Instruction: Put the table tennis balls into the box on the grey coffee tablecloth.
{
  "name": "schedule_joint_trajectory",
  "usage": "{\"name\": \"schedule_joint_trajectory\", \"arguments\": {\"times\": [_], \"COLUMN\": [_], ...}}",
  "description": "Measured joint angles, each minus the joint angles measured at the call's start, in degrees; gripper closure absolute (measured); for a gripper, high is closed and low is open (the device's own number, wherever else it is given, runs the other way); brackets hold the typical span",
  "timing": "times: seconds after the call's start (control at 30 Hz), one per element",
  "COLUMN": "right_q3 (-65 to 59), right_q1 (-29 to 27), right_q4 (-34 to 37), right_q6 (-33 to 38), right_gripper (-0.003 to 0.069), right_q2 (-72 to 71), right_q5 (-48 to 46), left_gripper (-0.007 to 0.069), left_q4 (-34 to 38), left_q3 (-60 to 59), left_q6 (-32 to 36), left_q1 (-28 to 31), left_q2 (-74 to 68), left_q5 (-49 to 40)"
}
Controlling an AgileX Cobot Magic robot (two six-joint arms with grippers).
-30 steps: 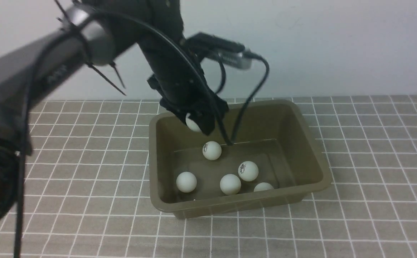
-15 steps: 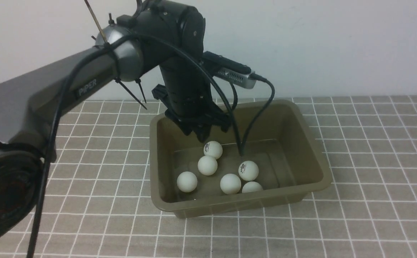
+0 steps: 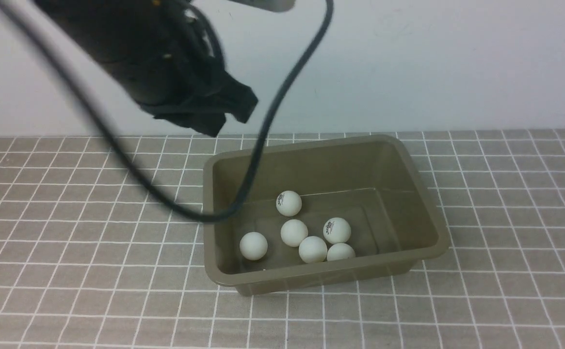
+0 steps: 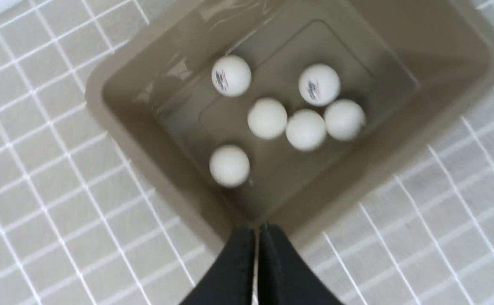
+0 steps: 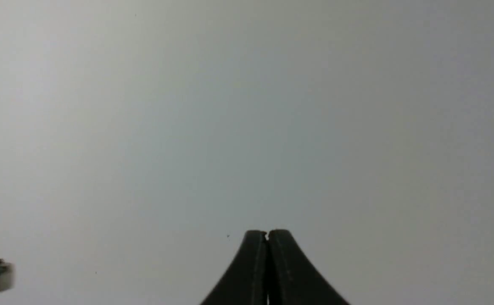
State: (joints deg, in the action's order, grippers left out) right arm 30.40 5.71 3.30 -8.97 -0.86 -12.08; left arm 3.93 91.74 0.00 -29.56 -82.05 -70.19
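Observation:
Several white table tennis balls (image 3: 294,232) (image 4: 267,118) lie on the floor of the olive-brown box (image 3: 423,194) (image 4: 463,51), which stands on the grey coffee tablecloth (image 3: 69,242) (image 4: 39,178). Two balls show dark logos. My left gripper (image 3: 219,127) (image 4: 257,228) hangs high above the box's far left corner, blurred, its jaws shut with nothing between them. In its own wrist view my right gripper (image 5: 267,234) is shut and empty against a plain wall; the front view does not show it.
A black cable (image 3: 263,135) from my left arm droops over the box's left rim. A pale wall (image 3: 432,63) rises behind the cloth. Checked cloth surrounds the box on all sides.
My left gripper has let a ball drop into the box, shut its jaws, and risen up and to the left, away from the box. The dropped ball rolled in among the others.

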Motion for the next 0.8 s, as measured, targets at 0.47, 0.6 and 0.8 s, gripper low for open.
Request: {"name": "schedule_joint_trajectory", "arguments": {"times": [0.47, 0.6, 0.8], "right_q3": [-0.55, -0.55, -0.55], "right_q1": [0.0, 0.0, 0.0], "right_q4": [-0.2, -0.2, -0.2], "right_q6": [-0.18, -0.18, -0.18], "right_gripper": [0.0673, 0.0673, 0.0673], "right_q2": [-0.2, -0.2, -0.2], "right_q5": [0.44, 0.44, 0.44], "left_gripper": [0.0629, 0.0629, 0.0629], "left_q4": [4.51, 3.36, 2.37], "left_q3": [-41.65, -53.04, -60.36], "left_q6": [-2.52, -5.66, -6.01], "left_q1": [0.0, 0.0, 0.0], "left_q2": [49.08, 65.11, 78.53], "left_q5": [28.79, 38.18, 38.79]}}
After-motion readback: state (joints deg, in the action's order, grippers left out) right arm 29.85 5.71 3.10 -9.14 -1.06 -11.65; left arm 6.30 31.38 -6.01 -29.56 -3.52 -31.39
